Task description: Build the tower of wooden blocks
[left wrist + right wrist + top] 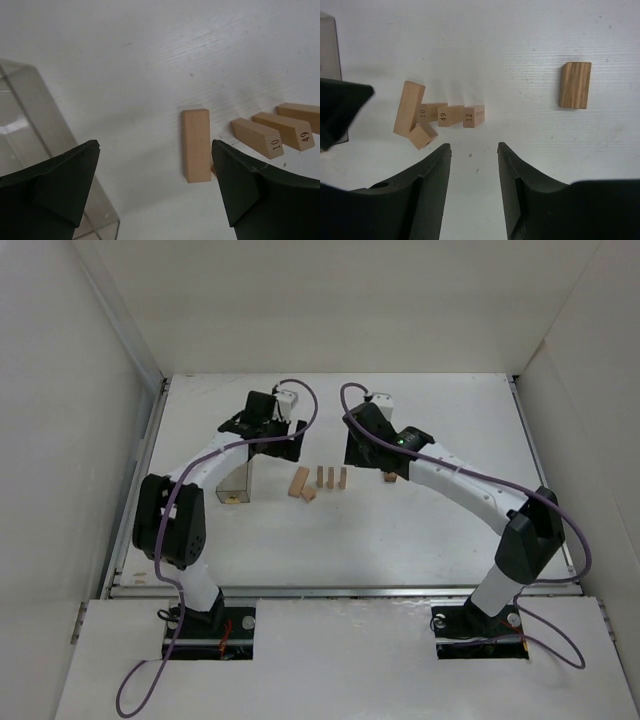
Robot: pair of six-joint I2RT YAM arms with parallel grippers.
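Several tan wood blocks lie loose on the white table; no tower stands. In the top view a slanted plank (pixel 298 482), a small block (pixel 310 495) and three side-by-side planks (pixel 331 477) lie between the arms. The right wrist view shows the plank (pixel 409 107), the small block (pixel 422 135), planks marked 10 (pixel 430 112), 49 (pixel 449 115) and 12 (pixel 473 116), and a darker-grained block (pixel 575 85) apart at right. My left gripper (pixel 155 147) is open and empty, the plank (pixel 196 145) near its right finger. My right gripper (pixel 474 147) is open and empty, high above the table.
A clear plastic box (pixel 235 485) stands left of the blocks, under the left arm; it shows by the left finger in the left wrist view (pixel 30 125). White walls enclose the table on three sides. The left gripper's finger (pixel 340 110) shows in the right wrist view.
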